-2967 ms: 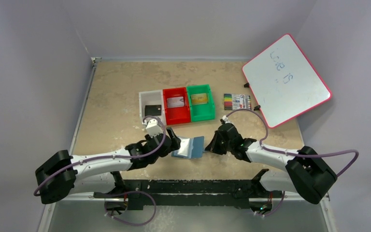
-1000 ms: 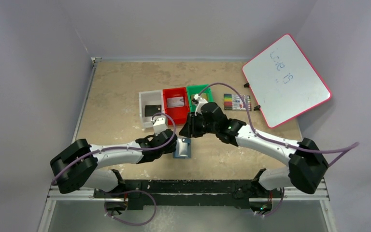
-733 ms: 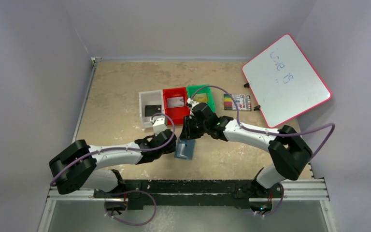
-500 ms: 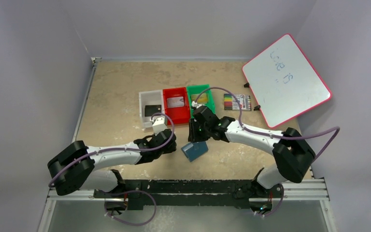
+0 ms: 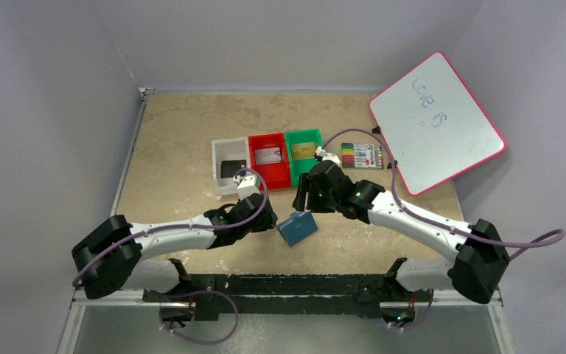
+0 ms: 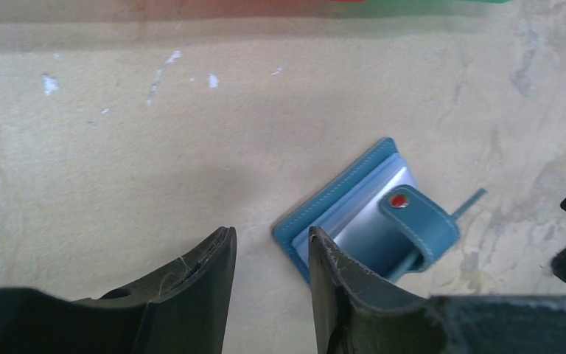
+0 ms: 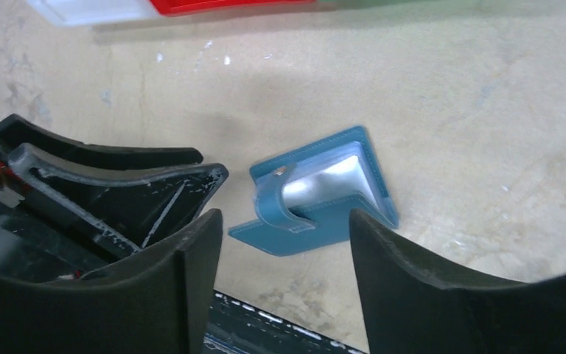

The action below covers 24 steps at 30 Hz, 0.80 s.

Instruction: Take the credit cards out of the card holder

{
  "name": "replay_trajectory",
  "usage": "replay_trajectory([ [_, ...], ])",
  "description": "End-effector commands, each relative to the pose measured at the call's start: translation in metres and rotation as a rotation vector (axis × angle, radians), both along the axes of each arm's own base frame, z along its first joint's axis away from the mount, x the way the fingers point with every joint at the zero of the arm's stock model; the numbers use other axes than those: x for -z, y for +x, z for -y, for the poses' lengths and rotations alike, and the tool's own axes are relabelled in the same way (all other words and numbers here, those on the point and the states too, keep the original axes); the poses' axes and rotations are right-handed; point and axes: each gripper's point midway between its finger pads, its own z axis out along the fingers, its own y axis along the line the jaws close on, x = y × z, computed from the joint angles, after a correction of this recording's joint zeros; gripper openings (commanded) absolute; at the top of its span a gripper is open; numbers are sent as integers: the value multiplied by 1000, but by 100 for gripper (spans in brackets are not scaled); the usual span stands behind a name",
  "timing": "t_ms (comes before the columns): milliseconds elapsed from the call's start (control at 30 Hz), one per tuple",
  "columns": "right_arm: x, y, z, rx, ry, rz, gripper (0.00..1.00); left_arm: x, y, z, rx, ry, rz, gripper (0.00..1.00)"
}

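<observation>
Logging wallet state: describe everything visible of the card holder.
The card holder is a small teal-blue wallet with stitched edges, leather-like, folded nearly shut, its snap strap arching loosely; pale silvery pockets show inside. It lies askew on the tan table, between the open left gripper and right gripper, neither gripping it.

The card holder (image 5: 297, 227) lies on the table (image 5: 177, 147) near its front edge, at centre, touching neither arm. The left jaws sit just to its left; the right jaws hang just behind it. Farther back, three bins stand side by side in a row: left bin (image 5: 217, 166), middle bin (image 5: 265, 175) and right bin (image 5: 306, 171), with one of the credit cards (image 5: 268, 155) in each. A marker pack (image 5: 361, 155) lies just right of the row. A whiteboard (image 5: 436, 122) leans tilted at the right rear.
</observation>
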Motion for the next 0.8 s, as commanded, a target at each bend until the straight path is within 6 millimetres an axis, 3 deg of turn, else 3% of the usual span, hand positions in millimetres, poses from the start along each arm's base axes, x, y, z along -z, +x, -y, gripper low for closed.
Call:
replay_trajectory([
  [0,-1,-7,28,201,-18,-47,69,-35,11,43,94,-136,61,42],
  [100,3,-17,34,252,46,-74,71,-35,10,57,141,-160,49,44],
  [233,11,-31,31,279,167,-113,71,-37,6,57,148,-185,48,46],
  [367,11,-29,24,319,271,-117,70,-43,-2,64,200,-253,49,48],
  [533,24,-28,27,417,269,-165,70,-52,-21,89,343,-368,11,48],
  [633,35,-33,32,465,252,-208,68,-53,-26,96,381,-391,-6,48],
  [767,35,-34,35,478,258,-210,68,-54,-32,101,426,-405,-14,45],
])
